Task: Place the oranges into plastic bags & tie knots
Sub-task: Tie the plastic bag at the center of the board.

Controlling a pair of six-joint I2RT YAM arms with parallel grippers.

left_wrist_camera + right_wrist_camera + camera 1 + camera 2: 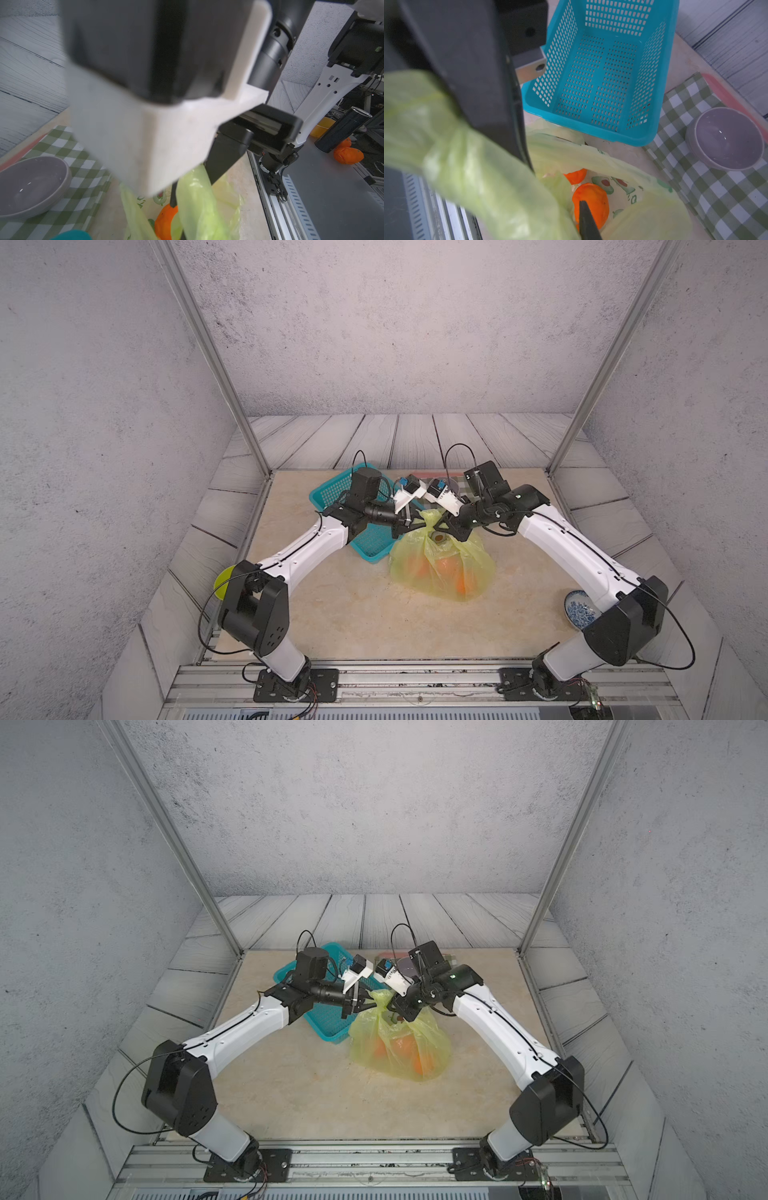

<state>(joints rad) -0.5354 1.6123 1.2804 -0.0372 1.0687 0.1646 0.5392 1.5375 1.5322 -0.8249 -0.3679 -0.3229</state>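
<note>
Gripping one handle of the plastic bag (457,560), the left gripper (417,525) is clenched at the bag's gathered top. In the left wrist view one of its black fingers (224,158) bears on a bunched green strip of film that runs down to the sack. The right gripper (438,526) comes in from the 3 o'clock side and meets the left one almost tip to tip. In the right wrist view its fingers (587,220) stand on either side of the other twisted handle and are closing around it.

The bag sits about the middle of the table (353,614). Its body is slumped on the surface and its handles (430,515) are drawn up between the two grippers. Whether the handles are tied I cannot tell. The oranges (446,570) lie inside the bag at its bottom and show as orange patches through the film in both top views (405,1048). The right wrist view looks in through the mouth at two of them, beside avocado prints on the film.

A teal mesh basket (591,131) lies just beside the bag at 10 o'clock, partly under the left forearm. At 12 o'clock a green-and-white checked cloth (695,187) carries a purple bowl (726,135). A blue-patterned bowl (578,608) sits at 4 o'clock by the table's edge, partly behind the right arm's elbow. A yellow-green disc (222,578) shows at 8 o'clock behind the left elbow.
</note>
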